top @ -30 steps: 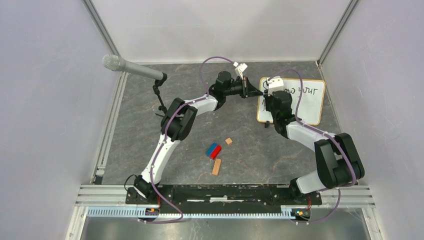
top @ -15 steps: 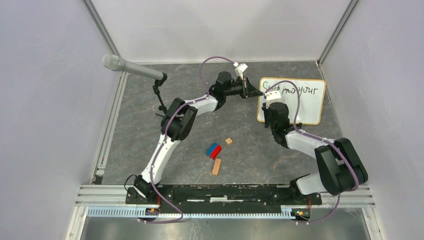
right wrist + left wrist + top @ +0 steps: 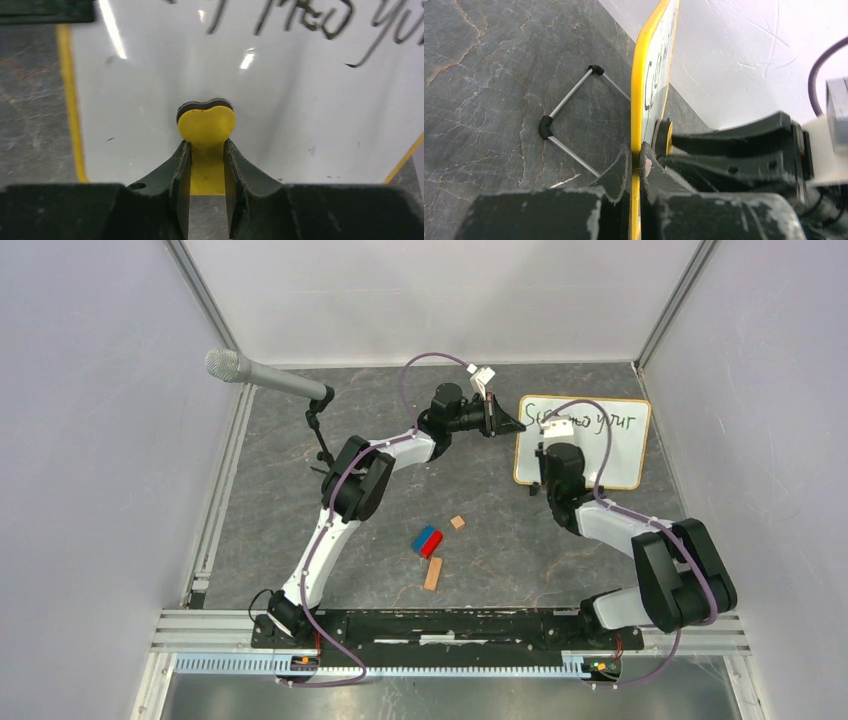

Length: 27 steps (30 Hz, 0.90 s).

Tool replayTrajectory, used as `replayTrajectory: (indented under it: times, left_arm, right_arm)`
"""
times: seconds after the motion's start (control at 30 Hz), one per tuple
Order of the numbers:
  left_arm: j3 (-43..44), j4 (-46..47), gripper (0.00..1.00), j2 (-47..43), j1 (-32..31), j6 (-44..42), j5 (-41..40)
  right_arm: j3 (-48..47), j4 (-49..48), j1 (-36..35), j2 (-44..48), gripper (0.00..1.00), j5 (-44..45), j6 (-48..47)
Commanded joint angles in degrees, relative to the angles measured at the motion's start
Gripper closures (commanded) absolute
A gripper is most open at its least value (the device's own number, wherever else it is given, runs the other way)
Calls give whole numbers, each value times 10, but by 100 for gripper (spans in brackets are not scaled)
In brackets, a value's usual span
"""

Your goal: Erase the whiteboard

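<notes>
The whiteboard stands tilted at the back right, with a yellow-tan frame and dark handwriting along its top. My left gripper is shut on its left edge; in the left wrist view the jaws pinch the yellow frame. My right gripper is shut on a yellow eraser with a black pad, pressed on the white face below the writing, near the bottom-left part. The eraser also shows in the left wrist view.
A microphone on a stand is at the back left. A red and blue block, a small wooden cube and a wooden block lie mid-table. The board's wire prop is behind it. White walls close in.
My right gripper has slid the eraser down the board, from the top-left over the writing toward the lower part. The writing still shows. The left gripper has held still.
</notes>
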<state>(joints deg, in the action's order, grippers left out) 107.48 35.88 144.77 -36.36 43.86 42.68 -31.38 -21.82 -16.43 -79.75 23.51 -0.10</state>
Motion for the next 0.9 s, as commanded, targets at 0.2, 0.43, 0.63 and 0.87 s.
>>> replayTrajectory:
  times: [0.2,0.43,0.63,0.87]
  left_arm:
    - [3,-6,98,-27,-8,-20,34]
    - [0,-14,98,-31,-8,-29,37]
    - [0,-16,98,-31,-8,-31,39]
    - [-5,-29,71,-39,-8,-40,36]
  right_arm:
    - [-104,-13,-74,-64,94,0,-4]
    - [-94,1,-3,-48,93,38,59]
    - [-42,6,83,-16,92,38,71]
    - [-14,-15,88,37,92,-24,59]
